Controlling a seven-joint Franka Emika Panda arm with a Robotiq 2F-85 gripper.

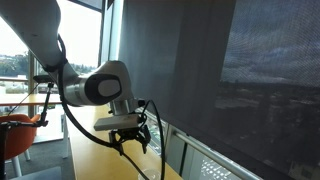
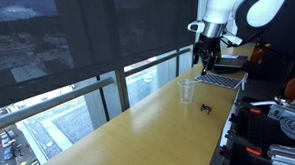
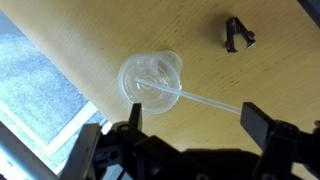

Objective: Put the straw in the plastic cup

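Observation:
In the wrist view the small translucent plastic cup (image 3: 150,78) stands on the wooden counter, seen from above. The clear straw (image 3: 205,101) has one end inside the cup, and the rest leans out over the rim towards the right fingertip. My gripper (image 3: 194,118) hovers above them, open, with nothing between its black fingers (image 3: 255,122). In an exterior view the cup (image 2: 187,91) sits on the counter just below and in front of the gripper (image 2: 204,61). In an exterior view the gripper (image 1: 131,140) hangs over the counter, and the cup is at the bottom of the view there.
A small black clip-like object (image 3: 237,35) lies on the counter near the cup and shows in an exterior view as the black object (image 2: 206,106). A laptop (image 2: 220,81) sits behind the cup. Dark window blinds (image 2: 80,30) run along the counter's far edge.

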